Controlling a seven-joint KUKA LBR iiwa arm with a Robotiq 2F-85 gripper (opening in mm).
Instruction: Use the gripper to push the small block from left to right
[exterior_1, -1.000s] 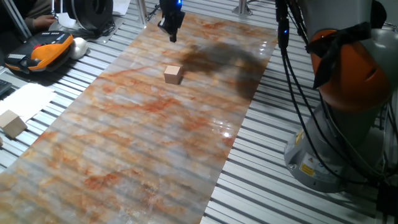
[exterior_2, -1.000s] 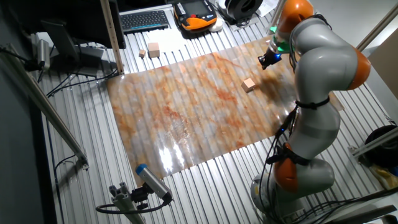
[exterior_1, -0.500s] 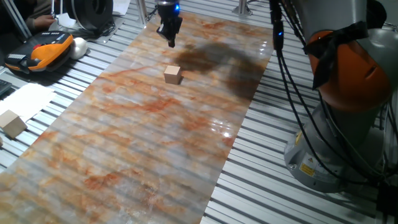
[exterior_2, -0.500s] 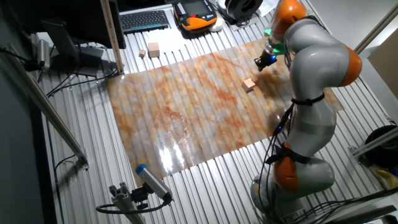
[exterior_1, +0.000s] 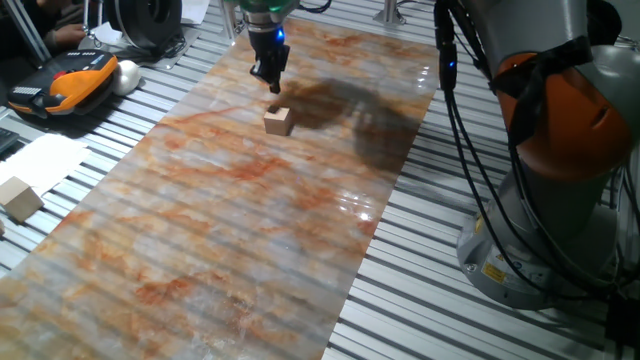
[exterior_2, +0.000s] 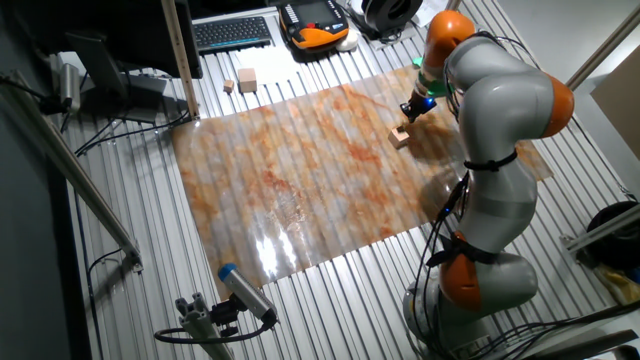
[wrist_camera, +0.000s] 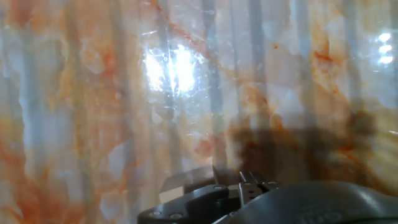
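Observation:
The small block (exterior_1: 278, 121) is a tan wooden cube lying on the marbled orange-grey sheet (exterior_1: 230, 230), toward its far end. My gripper (exterior_1: 274, 88), dark with a blue light above its fingers, hangs just beyond the cube with its fingers pressed together, tips a short gap from it. From the other fixed view the gripper (exterior_2: 408, 114) stands close above and right of the small block (exterior_2: 400, 137). In the hand view a pale corner of the small block (wrist_camera: 186, 182) peeks out beside the gripper body at the bottom edge.
A larger pale wooden block (exterior_1: 20, 198) lies off the sheet at the left, also seen as the larger block (exterior_2: 247, 79) near a keyboard (exterior_2: 233, 33). An orange-black device (exterior_1: 75, 80) sits at the back left. The robot's base (exterior_1: 540, 230) stands right of the sheet.
The gripper has come down and forward from the sheet's far end toward the small block. The block has not moved.

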